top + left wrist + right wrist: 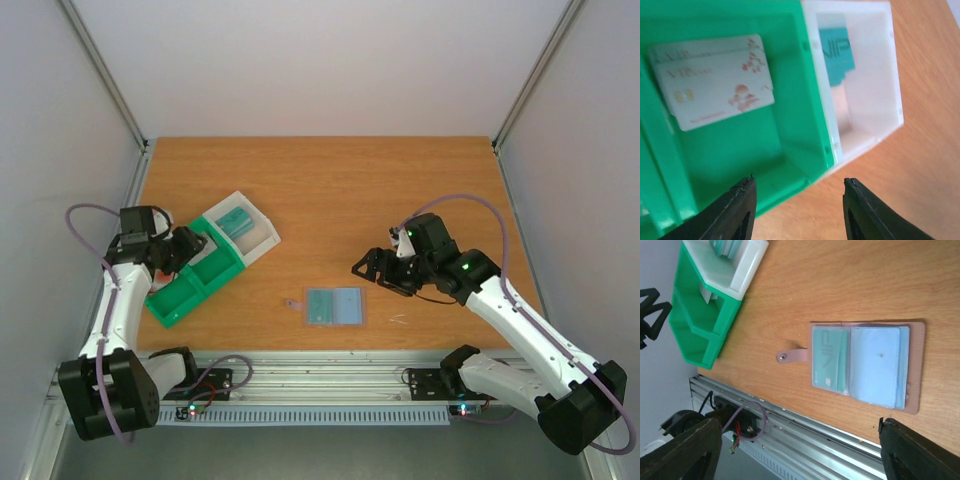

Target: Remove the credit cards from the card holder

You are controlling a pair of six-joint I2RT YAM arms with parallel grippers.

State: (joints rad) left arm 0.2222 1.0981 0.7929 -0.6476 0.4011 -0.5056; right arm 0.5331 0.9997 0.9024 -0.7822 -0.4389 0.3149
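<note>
Two robot arms at a wooden table. The right end effector hangs above bare wood with its fingers spread wide and nothing between them. The card holder lies flat and opened out just ahead of it, touching neither finger, with its long edge near the metal rail along the table's near side. A teal credit card sits in the holder's pocket on the strap side. The other pocket shows light blue, and whether it holds a card cannot be told. A small snap strap sticks out from the holder's edge toward the green tray. Open wood surrounds the holder on the other three sides. The left end effector is well apart from the holder, over the tray, fingers apart and empty. Ahead of it, pale printed cards lie in one tray compartment. Beyond the tray's wall, a white box touching the tray holds a teal piece.
</note>
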